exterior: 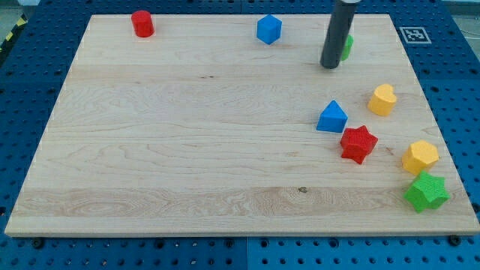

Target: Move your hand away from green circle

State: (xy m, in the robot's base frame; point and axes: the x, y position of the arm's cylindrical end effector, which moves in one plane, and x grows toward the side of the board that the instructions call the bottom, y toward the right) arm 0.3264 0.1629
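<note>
My tip (330,65) is the lower end of a dark rod that comes down from the view's top right. The green circle (346,46) is mostly hidden behind the rod; only a green sliver shows at the rod's right edge. The tip sits just below and left of that sliver, touching or nearly touching it. A blue triangle (331,118) lies below the tip.
A red cylinder (142,23) stands at the top left and a blue hexagon (268,29) at the top middle. At the right lie a yellow heart (382,100), a red star (358,144), a yellow hexagon (419,157) and a green star (426,192). The wooden board (187,135) ends near these.
</note>
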